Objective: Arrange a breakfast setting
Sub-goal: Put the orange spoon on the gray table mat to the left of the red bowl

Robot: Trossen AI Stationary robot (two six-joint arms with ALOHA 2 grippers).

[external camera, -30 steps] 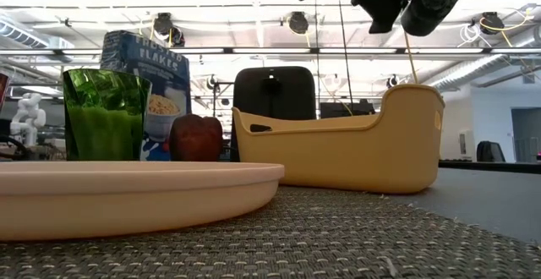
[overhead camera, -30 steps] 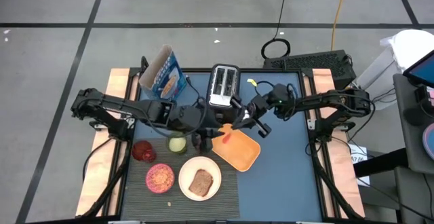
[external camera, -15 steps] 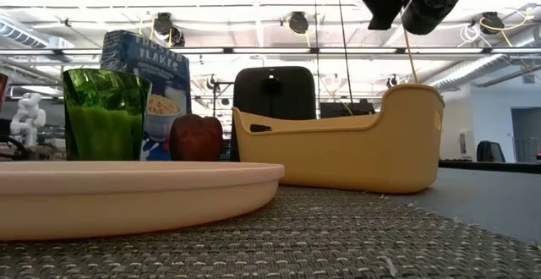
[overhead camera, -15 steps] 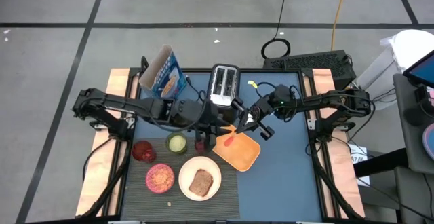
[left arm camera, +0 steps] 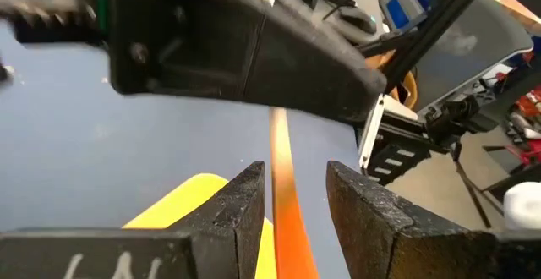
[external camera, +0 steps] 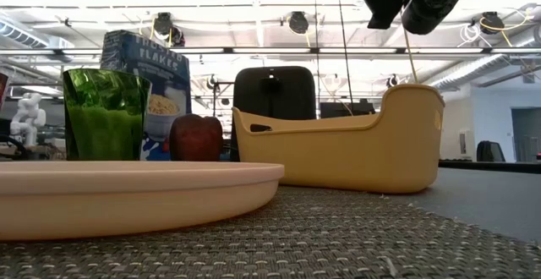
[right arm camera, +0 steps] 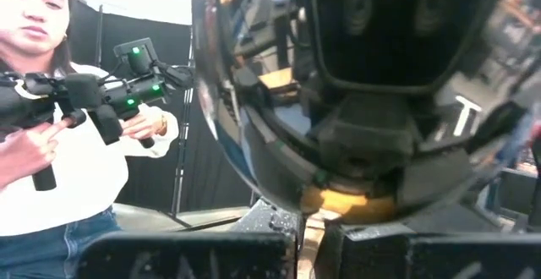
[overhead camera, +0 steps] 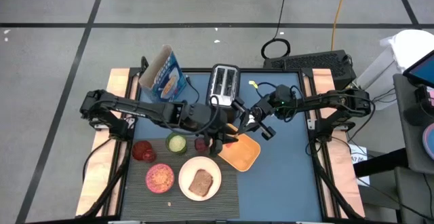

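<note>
My right gripper (overhead camera: pixel 244 124) is shut on the red-handled spoon above the yellow tray (overhead camera: pixel 241 153). The spoon's shiny bowl (right arm camera: pixel 355 84) fills the right wrist view, and its red handle (left arm camera: pixel 287 186) slants down toward the tray. My left gripper (overhead camera: pixel 223 142) is open, with a finger on each side of that handle (left arm camera: pixel 296 173), not touching it. On the dark ribbed placemat (overhead camera: pixel 135 183) stand the white plate (overhead camera: pixel 184 183) with the toast (overhead camera: pixel 201 182), the pink bowl (overhead camera: pixel 161 177), the green cup (overhead camera: pixel 177 143) and the red glass (overhead camera: pixel 143 151). My right gripper pinches the spoon between its two fingers at the stem (right arm camera: pixel 308 235) just below the bowl. It comes from the table's right, tipped slightly up. The spoon is lifted clear. Its bowl stands up close before the wrist camera, and its handle points down toward the tray.
The silver-black toaster (overhead camera: pixel 224 85) and the blue cereal box (overhead camera: pixel 163 75) stand at the far side. A dark red round thing (overhead camera: pixel 201 143) sits between the cup and the tray. The blue table surface (overhead camera: pixel 285 176) lies to the right of the tray.
My left gripper has gone toward the table's right edge, still by the spoon's red handle over the tray's near-left corner. My right gripper has kept the spoon almost still.
</note>
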